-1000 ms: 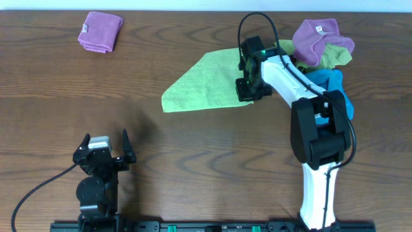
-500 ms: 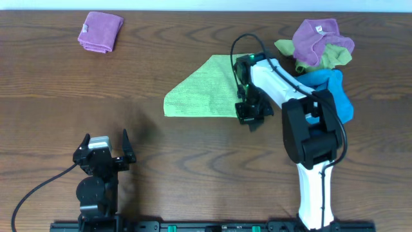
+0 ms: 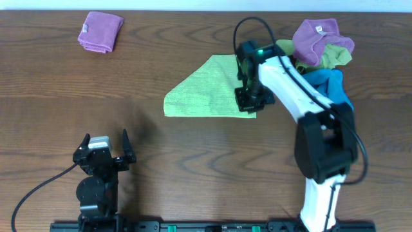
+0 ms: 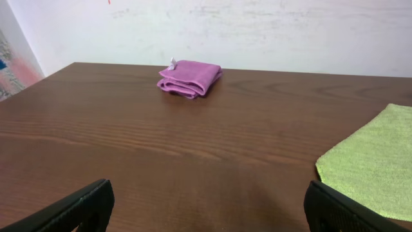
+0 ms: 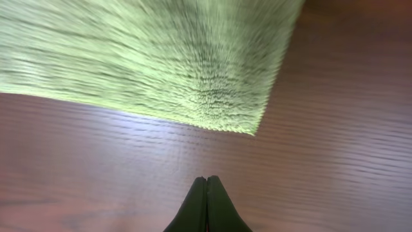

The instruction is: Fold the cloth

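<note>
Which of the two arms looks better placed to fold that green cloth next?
Probably the right: the right gripper hovers over the edge of the green cloth, while the left gripper sits far off, touching nothing.

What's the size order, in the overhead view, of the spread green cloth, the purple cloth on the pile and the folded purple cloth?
1. spread green cloth
2. purple cloth on the pile, narrowly
3. folded purple cloth

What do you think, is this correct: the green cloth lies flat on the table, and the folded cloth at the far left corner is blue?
Not quite. The folded cloth at the far left corner is purple, not blue, as the overhead view shows. The green cloth does lie flat on the table.
</note>
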You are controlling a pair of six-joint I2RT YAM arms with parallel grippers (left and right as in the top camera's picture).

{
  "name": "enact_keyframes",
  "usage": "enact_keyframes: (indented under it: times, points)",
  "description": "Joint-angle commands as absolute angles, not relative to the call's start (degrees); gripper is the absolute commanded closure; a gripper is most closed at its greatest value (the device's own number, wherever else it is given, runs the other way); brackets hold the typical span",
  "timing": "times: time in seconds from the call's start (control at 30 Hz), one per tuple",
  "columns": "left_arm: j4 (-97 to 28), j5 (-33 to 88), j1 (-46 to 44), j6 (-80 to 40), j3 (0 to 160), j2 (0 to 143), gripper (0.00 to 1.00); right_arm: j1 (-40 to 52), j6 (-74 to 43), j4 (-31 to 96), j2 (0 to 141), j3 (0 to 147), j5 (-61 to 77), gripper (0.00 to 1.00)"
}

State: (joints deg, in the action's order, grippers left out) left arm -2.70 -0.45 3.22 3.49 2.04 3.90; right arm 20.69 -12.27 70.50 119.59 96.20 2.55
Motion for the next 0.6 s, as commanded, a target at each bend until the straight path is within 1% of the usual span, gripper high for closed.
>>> enact_keyframes:
  times: [0.0, 0.1, 0.2, 0.3, 0.37, 0.47, 0.5, 0.53, 0.57]
  points:
    - [-4.3, -1.5, 3.5, 4.3, 0.3, 3.7, 0.05, 19.7, -12.4, 70.9, 115.0, 96.3, 1.3, 0.98]
    - [-4.3, -1.5, 3.5, 4.3, 0.3, 3.7, 0.05, 18.6, -12.2, 76.6, 111.8, 95.5, 0.6, 0.98]
    - [-4.3, -1.5, 3.5, 4.3, 0.3, 3.7, 0.05, 18.0, -12.7, 75.9, 105.0, 91.4, 0.2, 0.98]
    - [-4.3, -1.5, 3.5, 4.3, 0.3, 3.7, 0.05, 18.0, -12.9, 68.4, 95.4, 84.0, 0.0, 0.98]
    - [-4.3, -1.5, 3.5, 4.3, 0.3, 3.7, 0.05, 18.0, -13.5, 59.0, 90.1, 75.9, 0.4, 0.99]
    - [-4.3, -1.5, 3.5, 4.3, 0.3, 3.7, 0.05, 17.1, -15.1, 49.8, 90.8, 68.2, 6.0, 0.99]
    - [-4.3, -1.5, 3.4, 4.3, 0.3, 3.7, 0.04, 16.7, -15.0, 47.2, 92.2, 67.0, 9.3, 0.93]
    - [-4.3, -1.5, 3.5, 4.3, 0.3, 3.7, 0.05, 16.7, -15.0, 45.4, 93.5, 66.7, 11.0, 0.82]
    - [-4.3, -1.5, 3.5, 4.3, 0.3, 3.7, 0.05, 16.7, -15.0, 43.8, 94.7, 66.7, 11.4, 0.67]
